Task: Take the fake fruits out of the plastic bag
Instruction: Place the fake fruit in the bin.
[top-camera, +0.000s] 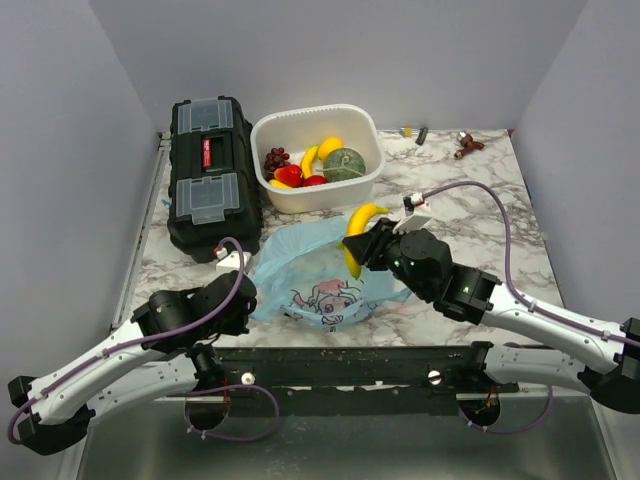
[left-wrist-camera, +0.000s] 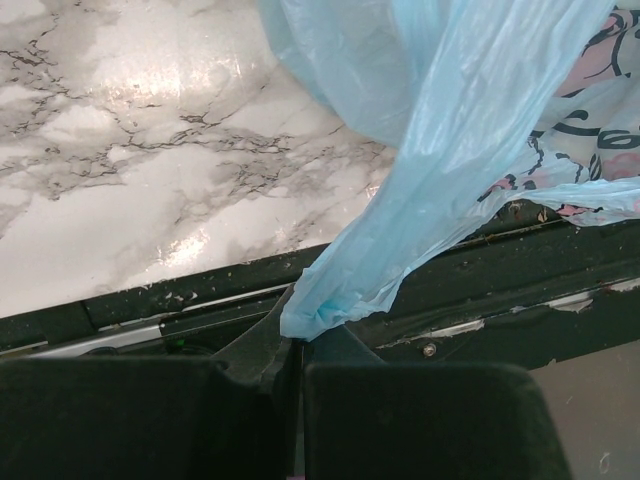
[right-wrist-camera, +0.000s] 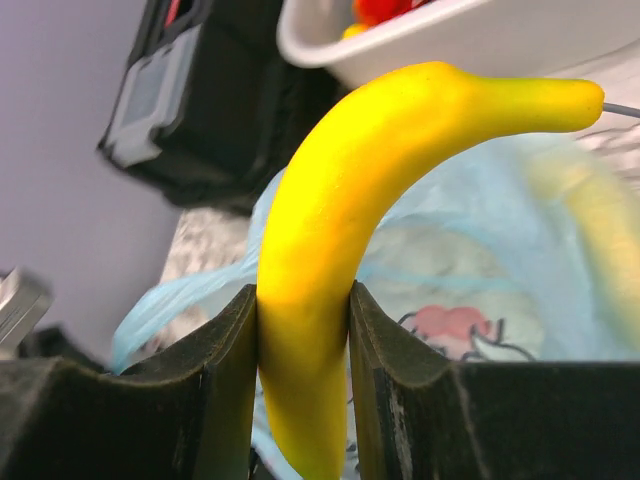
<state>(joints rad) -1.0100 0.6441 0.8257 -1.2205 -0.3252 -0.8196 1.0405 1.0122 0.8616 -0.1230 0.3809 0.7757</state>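
Left fingers (left-wrist-camera: 130, 420), near-left of the white plastic tub (top-camera: 318, 205): pressed together on a gathered edge of the thin light-blue plastic bag (top-camera: 320, 280), which lies on the marble worktop (top-camera: 480, 200) just in front of that tub. The risk here is the slick film sliding out of the pinch, so the bag drags along. Right fingers (right-wrist-camera: 215, 370), just in front of the tub and over the bag: clamped on a smooth yellow plastic banana (right-wrist-camera: 340, 180), gripped low, so it may pivot or slip back into the bag.

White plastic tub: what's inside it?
Dark purple grape bunch, red pieces, yellow banana, round dull-green melon. Anything beneath them on the white plastic tub floor is hidden.
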